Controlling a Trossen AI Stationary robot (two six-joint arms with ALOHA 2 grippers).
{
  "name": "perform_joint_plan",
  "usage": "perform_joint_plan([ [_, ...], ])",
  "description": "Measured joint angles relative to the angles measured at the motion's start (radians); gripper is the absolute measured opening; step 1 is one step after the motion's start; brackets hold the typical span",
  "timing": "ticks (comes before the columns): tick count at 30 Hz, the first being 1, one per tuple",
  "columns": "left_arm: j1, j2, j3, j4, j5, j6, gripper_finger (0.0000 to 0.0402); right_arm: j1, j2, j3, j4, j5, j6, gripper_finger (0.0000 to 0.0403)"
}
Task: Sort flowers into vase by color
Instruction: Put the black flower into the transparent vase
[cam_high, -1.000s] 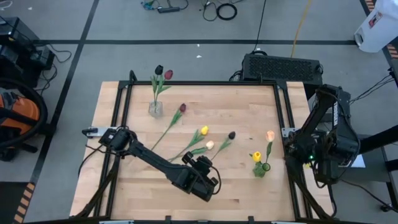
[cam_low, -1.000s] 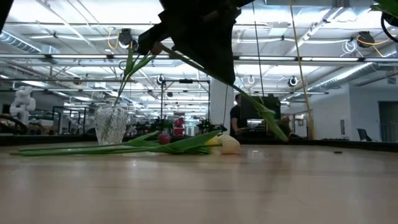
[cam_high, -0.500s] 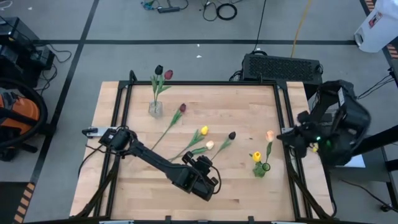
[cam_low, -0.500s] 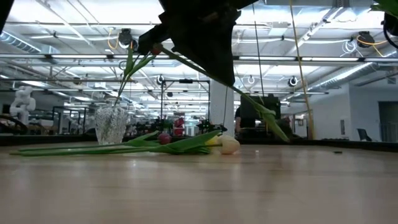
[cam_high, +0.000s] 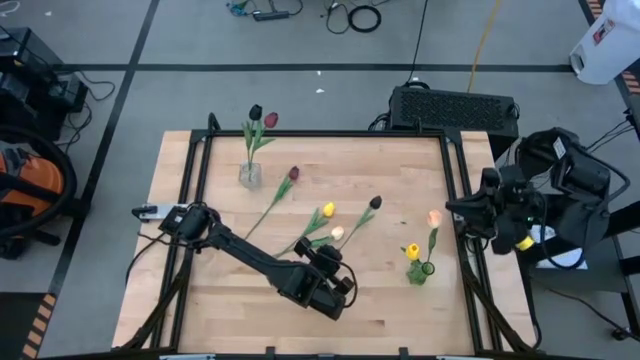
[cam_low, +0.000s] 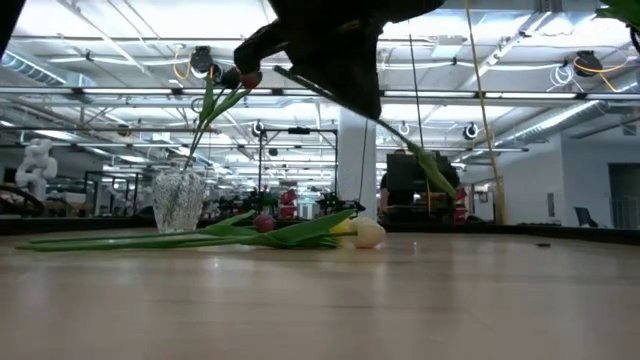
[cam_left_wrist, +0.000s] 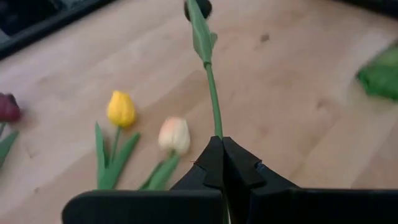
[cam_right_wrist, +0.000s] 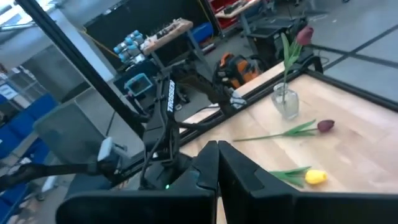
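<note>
Item: near-black tulip (cam_high: 374, 203), stem clamped in my left gripper (cam_high: 336, 272) above the table (cam_high: 390, 300) toward its near edge, head raised over mid-table; my right gripper (cam_high: 458, 212), fingers pressed together on nothing, above the table's right side rail.

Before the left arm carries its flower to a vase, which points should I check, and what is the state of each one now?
1. Left gripper shut on the dark tulip's stem: ok.
2. Dark tulip lifted off the table: ok, low view shows its stem in the air.
3. Clear vase with dark and red tulips upright: ok.
4. Green vase with yellow and peach tulips upright: ok.
5. Right gripper shut, empty, above the table's right side rail: ok.
6. Grip firm enough for the carry: cannot tell.
</note>
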Motion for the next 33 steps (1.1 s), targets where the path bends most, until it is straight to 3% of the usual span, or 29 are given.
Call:
perform_joint_plan([
  [3,0.013,0.0,-0.002,0.071,-0.022,0.043,0.0,-0.038,0.019,0.0,0.006,-0.025,-0.009,0.0],
  [8,0.045,-0.002,-0.078,0.392,0.041,0.234,0.0,-0.094,0.049,0.0,0.012,-0.123,0.001,0.0],
  [15,0.099,-0.012,-0.197,0.629,0.095,0.298,0.0,-0.115,0.076,0.0,0.013,-0.231,-0.01,0.0],
  [21,0.172,-0.032,-0.304,1.044,0.196,0.47,0.0,-0.114,0.077,0.0,0.014,-0.26,-0.04,0.0],
  [28,0.234,-0.032,-0.359,1.165,0.211,0.462,0.0,-0.115,0.073,0.0,0.01,-0.335,-0.064,0.0],
  [33,0.251,-0.031,-0.345,1.163,0.447,0.366,0.0,-0.115,0.063,0.0,0.003,-0.347,-0.104,0.0],
])
